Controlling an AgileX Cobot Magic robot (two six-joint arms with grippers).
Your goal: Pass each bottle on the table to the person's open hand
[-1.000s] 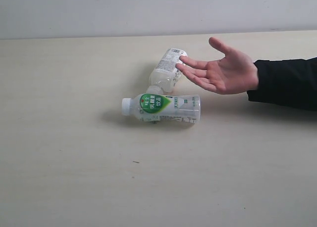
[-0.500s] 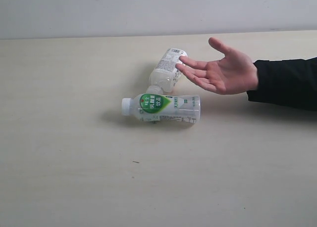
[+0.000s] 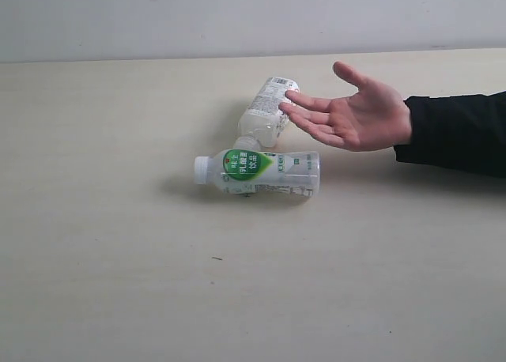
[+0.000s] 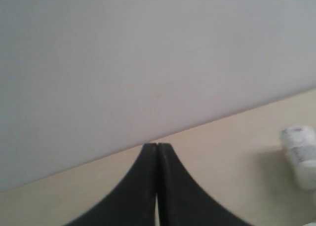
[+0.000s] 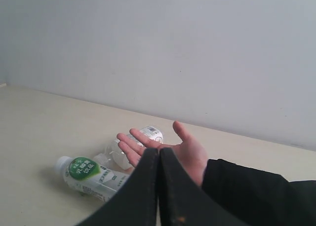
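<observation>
Two whitish bottles lie on their sides on the cream table (image 3: 118, 283). The nearer bottle (image 3: 259, 172) (image 5: 91, 177) has a green and white label, its white cap pointing left. The farther bottle (image 3: 269, 112) (image 5: 118, 154) lies angled behind it, its base under the fingertips of the person's open hand (image 3: 352, 113) (image 5: 185, 149). That hand is palm up, reaching in from the right on a black-sleeved arm (image 3: 458, 133). Neither arm shows in the exterior view. My left gripper (image 4: 157, 145) is shut and empty; a bottle's white end (image 4: 302, 154) shows at its view's edge. My right gripper (image 5: 159, 151) is shut and empty, in front of the hand.
A pale grey wall (image 3: 253, 18) runs along the table's far edge. A few tiny dark specks (image 3: 217, 258) mark the tabletop in front of the bottles.
</observation>
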